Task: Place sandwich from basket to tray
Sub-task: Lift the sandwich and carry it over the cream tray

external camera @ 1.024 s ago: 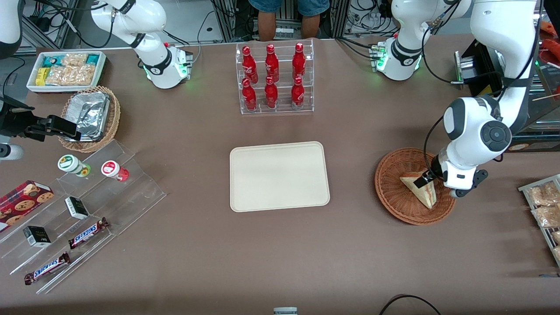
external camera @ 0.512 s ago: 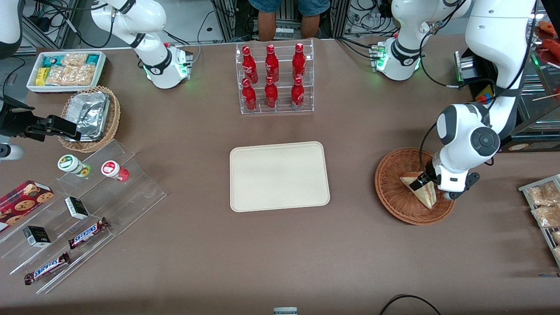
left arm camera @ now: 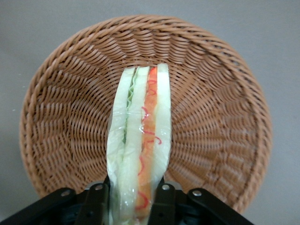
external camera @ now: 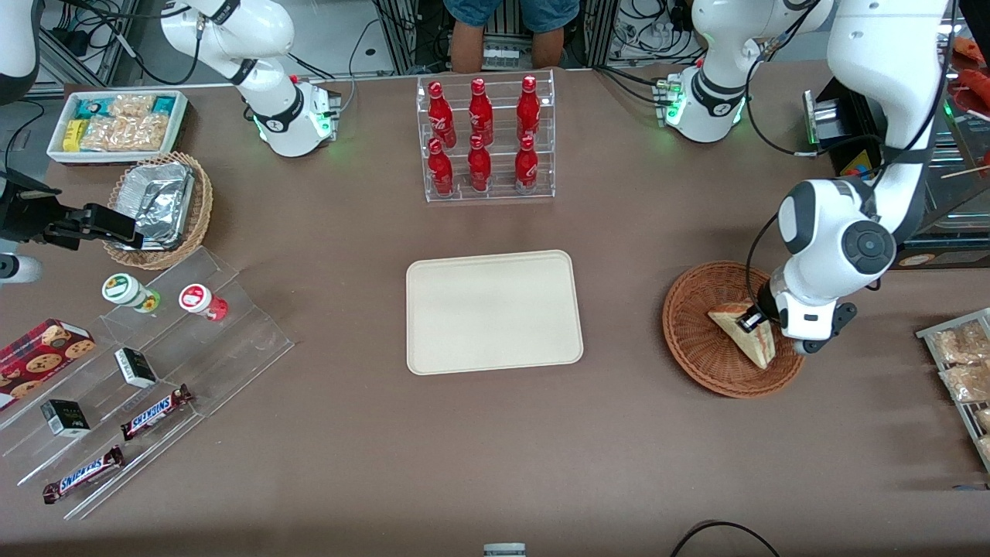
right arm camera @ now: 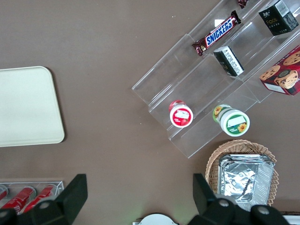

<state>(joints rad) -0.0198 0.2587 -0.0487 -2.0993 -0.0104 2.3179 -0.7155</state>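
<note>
Down in the basket (external camera: 700, 344) with the tool (external camera: 752, 321), fingers (left arm camera: 96, 204) pinched on either face of the sandwich (left arm camera: 139, 150) (wrapped in clear film, cut edge showing green and red-orange layers). Sandwich inside the basket, toward the working arm's end of the tabletop (external camera: 464, 449). Tray (external camera: 493, 311) bare at mid-tabletop, well apart from the basket.

Left arm reaches down, wrist low over the basket (external camera: 700, 340). Gripper (left arm camera: 132, 199) points downward, fingers (left arm camera: 97, 202) closed against both faces of the sandwich (left arm camera: 140, 154), apparently gripping it.
</note>
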